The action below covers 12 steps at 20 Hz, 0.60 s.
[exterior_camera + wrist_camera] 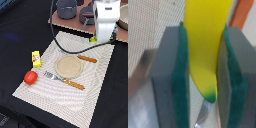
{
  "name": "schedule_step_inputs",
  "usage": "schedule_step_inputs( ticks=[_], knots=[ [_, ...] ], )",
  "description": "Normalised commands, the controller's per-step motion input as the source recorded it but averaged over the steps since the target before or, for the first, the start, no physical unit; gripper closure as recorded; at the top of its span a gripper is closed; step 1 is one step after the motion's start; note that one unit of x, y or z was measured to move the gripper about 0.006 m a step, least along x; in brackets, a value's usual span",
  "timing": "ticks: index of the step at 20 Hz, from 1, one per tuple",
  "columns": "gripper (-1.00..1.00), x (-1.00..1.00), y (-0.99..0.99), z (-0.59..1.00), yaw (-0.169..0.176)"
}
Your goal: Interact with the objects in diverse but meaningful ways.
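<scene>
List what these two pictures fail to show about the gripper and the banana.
- Gripper: in the exterior view the arm's white body hides it.
- Banana: exterior view shows only a yellow sliver beside the arm.
- Banana's upper end: cut off by the wrist view's edge.
- Contact between pads and banana: too blurred to confirm.

arm (106, 20): white boxy wrist housing, dark trim nr base | cable (70, 44): black, loops off arm | fingers (170, 85): grey blocks w/ green textured pads inside
</scene>
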Motion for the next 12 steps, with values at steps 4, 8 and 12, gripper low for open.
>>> schedule_step_inputs(
  ticks=[4,8,12],
  knots=[
    [1.00,0.29,-0.88,0.33,-0.008],
    [1.00,0.16,-0.97,0.23,0.000],
    [1.00,0.02,-1.00,0.06,0.000]
  ],
)
